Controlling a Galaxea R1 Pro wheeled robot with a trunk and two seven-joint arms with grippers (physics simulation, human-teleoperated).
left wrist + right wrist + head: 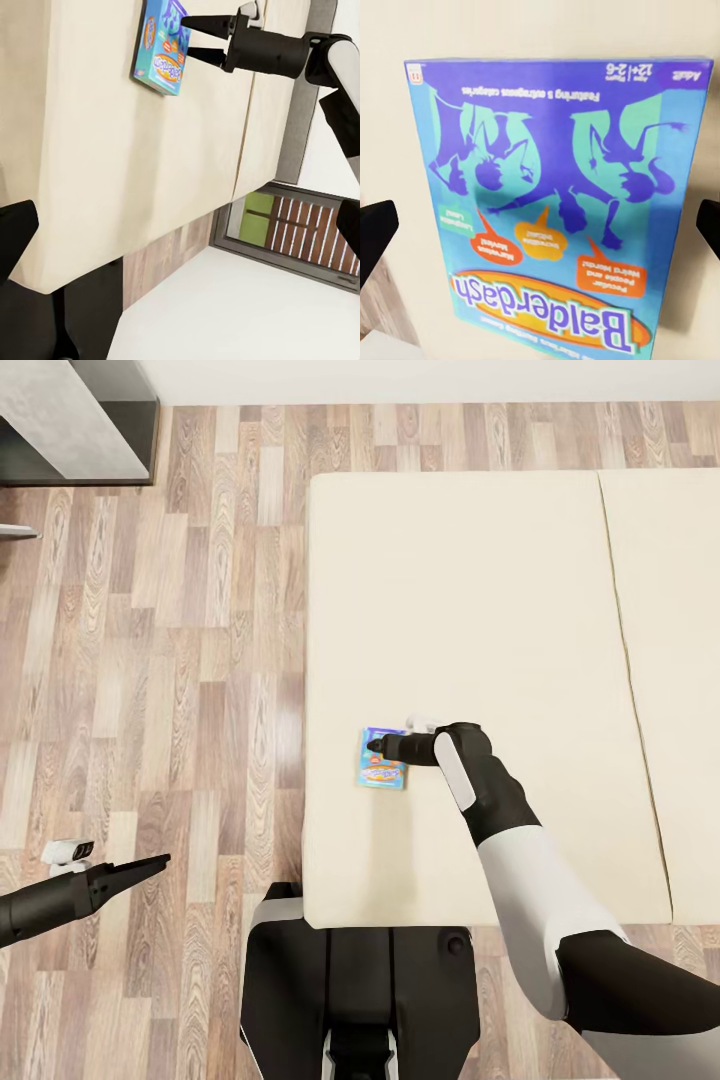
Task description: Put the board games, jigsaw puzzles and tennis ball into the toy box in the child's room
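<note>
- The board game (pixel 384 760) is lying flat on the bed (pixel 480 610), near the bed's left edge and toward its near end.
- The right gripper (pixel 374 744) is hovering at the box's far right corner, its jaws spread wide and gripping nothing.
- The left gripper (pixel 150 864) is hanging over the wooden floor (pixel 150 660), well left of the bed; I cannot tell its jaws' state.

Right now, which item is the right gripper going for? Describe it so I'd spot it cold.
Find the big cream bed over the wood floor. Near its left edge, close to the robot, a flat board game box lies on the mattress, the open right gripper poised over it. It is bright blue with purple silhouettes and an orange "Balderdash" banner.
</note>
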